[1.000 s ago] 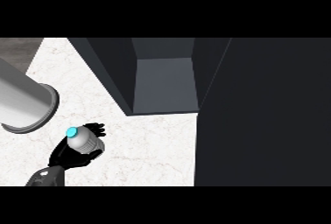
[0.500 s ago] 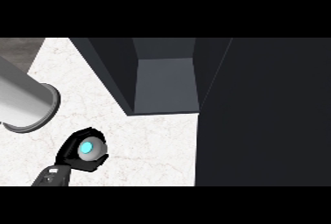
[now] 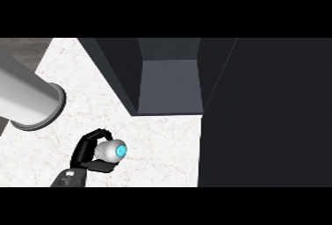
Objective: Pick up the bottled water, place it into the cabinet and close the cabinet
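Observation:
The bottled water (image 3: 109, 150) shows as a pale rounded body with a bright blue cap facing up at me. My left hand (image 3: 86, 151) is curled round it at the lower left, over the white marble counter (image 3: 162, 145). The dark cabinet (image 3: 170, 83) stands open to the upper right of the hand, with a grey floor inside and nothing on it. Its tall dark door (image 3: 266, 114) fills the right side of the view. My right hand does not show.
A thick grey cylinder (image 3: 26, 99) with a flared rim, which stands on the counter, slants in from the upper left edge, close to the hand. Bare counter lies between the hand and the cabinet's front edge.
The left hand has carried the bottle down and then a little to the right, towards the cabinet. The blue cap has turned more towards me. The grey cylinder and the cabinet have not moved.

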`<act>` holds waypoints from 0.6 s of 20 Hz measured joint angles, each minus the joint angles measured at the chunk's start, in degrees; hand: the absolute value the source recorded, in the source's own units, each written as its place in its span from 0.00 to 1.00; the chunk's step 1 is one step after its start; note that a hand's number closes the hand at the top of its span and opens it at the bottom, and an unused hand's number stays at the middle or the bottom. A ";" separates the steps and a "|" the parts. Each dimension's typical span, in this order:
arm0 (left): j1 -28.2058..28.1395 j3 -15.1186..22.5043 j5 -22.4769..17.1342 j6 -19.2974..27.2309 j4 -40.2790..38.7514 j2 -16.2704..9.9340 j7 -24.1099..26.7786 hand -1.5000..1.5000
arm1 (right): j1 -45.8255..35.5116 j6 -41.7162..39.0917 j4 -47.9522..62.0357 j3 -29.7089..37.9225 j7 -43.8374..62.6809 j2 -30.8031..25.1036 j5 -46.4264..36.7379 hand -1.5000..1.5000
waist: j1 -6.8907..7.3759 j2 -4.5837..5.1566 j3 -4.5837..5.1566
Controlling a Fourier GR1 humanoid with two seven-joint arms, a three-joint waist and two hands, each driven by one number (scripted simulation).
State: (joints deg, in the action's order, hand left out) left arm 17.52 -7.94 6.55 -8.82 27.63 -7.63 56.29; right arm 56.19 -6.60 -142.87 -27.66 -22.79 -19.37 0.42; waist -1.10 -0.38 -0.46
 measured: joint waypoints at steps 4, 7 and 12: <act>-0.68 0.40 -0.82 2.87 2.87 2.79 -0.20 1.00 | 0.95 0.87 -0.13 -0.48 -0.54 -0.44 -0.01 0.00 | 0.37 -0.12 -0.06; -0.72 4.41 -4.11 4.27 4.85 5.11 -1.99 1.00 | 0.38 0.89 -0.03 0.36 -0.57 -0.99 0.10 0.00 | 0.38 -0.03 0.19; 0.47 11.82 -10.98 7.64 10.05 6.87 -7.53 1.00 | 0.94 1.77 -0.18 -0.71 -0.70 -1.40 0.09 0.00 | 0.12 0.02 0.42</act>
State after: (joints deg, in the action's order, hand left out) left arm 17.99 3.88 -4.43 -1.18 37.67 -0.76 48.76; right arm 57.13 -4.82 -143.05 -28.37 -23.50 -20.77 0.51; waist -0.98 -0.36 -0.04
